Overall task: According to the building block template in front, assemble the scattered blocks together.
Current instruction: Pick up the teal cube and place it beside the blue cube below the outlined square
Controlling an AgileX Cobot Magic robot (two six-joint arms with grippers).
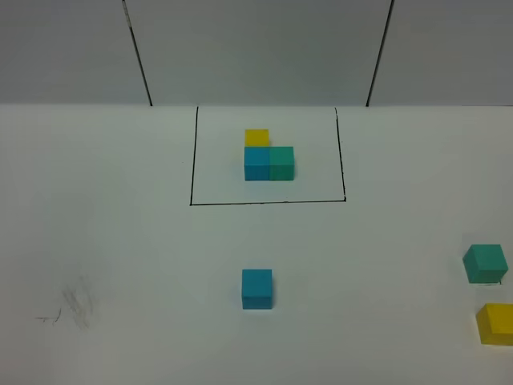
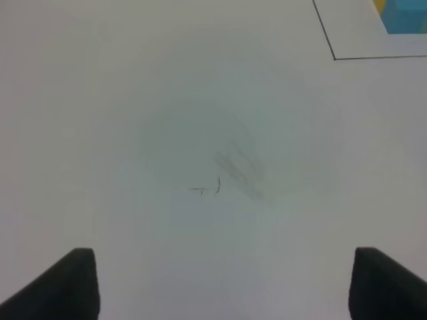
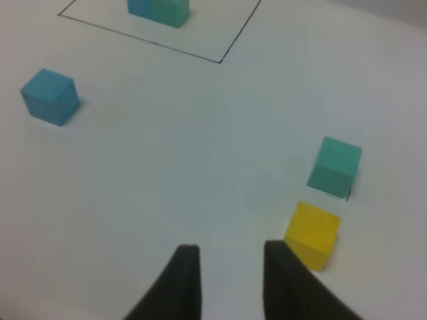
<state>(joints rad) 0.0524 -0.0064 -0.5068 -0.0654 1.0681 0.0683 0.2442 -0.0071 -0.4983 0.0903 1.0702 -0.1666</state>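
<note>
The template sits inside a black drawn rectangle (image 1: 191,160) at the back middle: a yellow cube (image 1: 257,136) behind a blue cube (image 1: 256,163), with a teal-green cube (image 1: 281,162) to the blue one's right. The scattered blue cube (image 1: 256,289) stands alone in front of the rectangle. The scattered teal-green cube (image 1: 485,264) and yellow cube (image 1: 497,323) sit at the right edge. My right gripper (image 3: 232,267) is narrowly open and empty, just beside the yellow cube (image 3: 312,233), with the teal-green cube (image 3: 337,167) beyond it. My left gripper (image 2: 230,287) is wide open and empty over bare table.
Pencil smudges (image 1: 76,309) mark the white table at the front left, below my left gripper (image 2: 233,173). A grey wall with two dark seams runs along the back. Neither arm shows in the exterior view.
</note>
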